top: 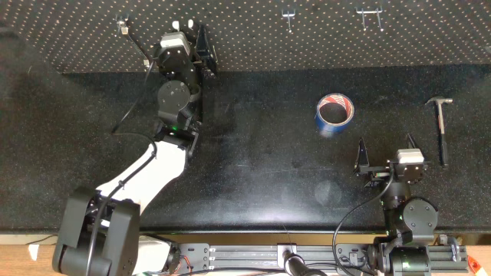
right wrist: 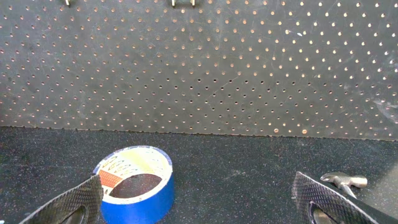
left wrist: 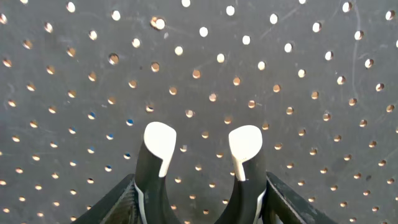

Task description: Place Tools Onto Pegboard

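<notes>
Two arms stand at the near edge of a black textured table mat (top: 253, 169). On the left, the white-linked arm reaches to the far side. There the left gripper (left wrist: 202, 149) sits close against the dark perforated pegboard (top: 322, 38), and its white-tipped fingers (left wrist: 158, 142) are parted with only air between them.

Over on the right, the right gripper (top: 383, 157) sits at the near side. Its black fingers (right wrist: 68, 202) are spread wide, gripping nothing.

Beyond it and a little to the left, a round blue tape roll (top: 335, 113) lies flat on the mat with its hollow core facing up. Farther right, well apart from the roll, a slim hammer (top: 440, 126) with a silver head and dark handle lies on the mat, its head toward the pegboard.

Small metal hooks (top: 370, 14) jut from the far right part of the pegboard, and one more sits just left of the left gripper.
</notes>
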Robot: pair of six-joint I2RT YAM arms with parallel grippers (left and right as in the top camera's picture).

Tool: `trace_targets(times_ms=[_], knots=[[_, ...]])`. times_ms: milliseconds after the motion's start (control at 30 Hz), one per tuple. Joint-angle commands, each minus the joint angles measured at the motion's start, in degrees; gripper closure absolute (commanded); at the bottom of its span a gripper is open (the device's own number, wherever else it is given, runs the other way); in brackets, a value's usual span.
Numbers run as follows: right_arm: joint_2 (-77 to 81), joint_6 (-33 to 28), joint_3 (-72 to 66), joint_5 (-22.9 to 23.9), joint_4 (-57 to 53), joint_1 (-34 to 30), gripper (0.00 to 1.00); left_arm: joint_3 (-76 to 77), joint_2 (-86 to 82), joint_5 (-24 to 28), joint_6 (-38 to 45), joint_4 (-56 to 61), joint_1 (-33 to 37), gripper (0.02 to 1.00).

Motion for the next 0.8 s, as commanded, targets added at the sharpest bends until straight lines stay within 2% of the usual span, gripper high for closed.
trace_targets(times_ms=[33,800], knots=[[-0.4,-0.6,-0.2,0.5,-0.2,0.3,0.005,2.4,1.4,1.7,-1.0,0.9,0.2,0.991],[-0.4,-0.6,-0.2,0.5,-0.2,0.3,0.005,3.0,7.2,1.8,-1.0,1.1,1.4,0.989]])
